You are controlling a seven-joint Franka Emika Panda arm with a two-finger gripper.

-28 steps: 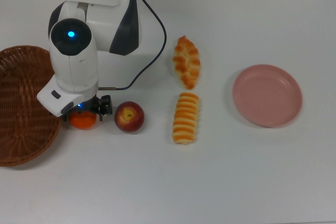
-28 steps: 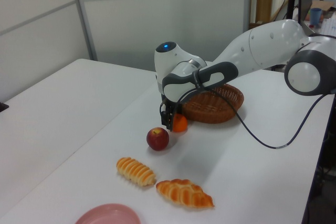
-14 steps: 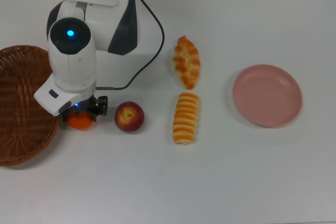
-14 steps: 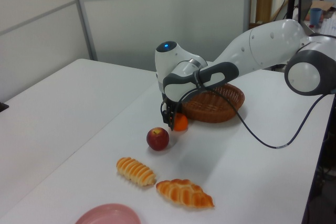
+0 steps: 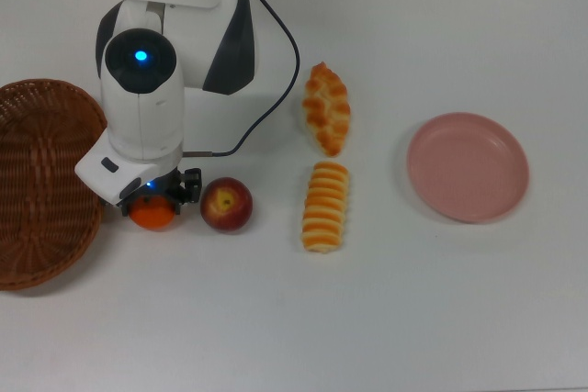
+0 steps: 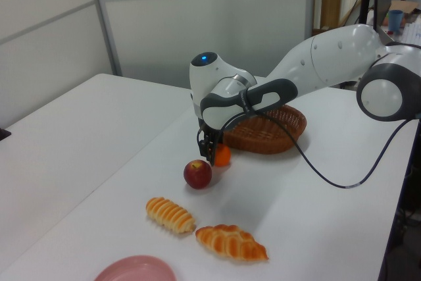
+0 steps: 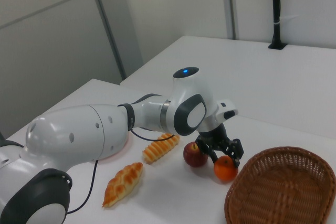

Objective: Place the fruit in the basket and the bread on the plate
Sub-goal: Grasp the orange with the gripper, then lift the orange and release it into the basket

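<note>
Mandarin [image 5: 152, 214] gripped in the jaws of the gripper [image 7: 222, 155], just beside the wicker basket [image 5: 37, 181].
The jaws are closed on the mandarin, held close above the table [image 5: 413, 319] between the basket rim and the apple [image 5: 226, 204]. Best practice: lift clear of the rim, carry it over the basket's hollow, then release low. Both loaves and the pink plate [image 5: 469, 166] lie beyond the apple, away from the basket.

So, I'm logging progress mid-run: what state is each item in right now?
mandarin: in the pincer, beside the basket
apple: on the table, untouched
basket: empty
ridged loaf: on the table
braided loaf: on the table
plate: empty
</note>
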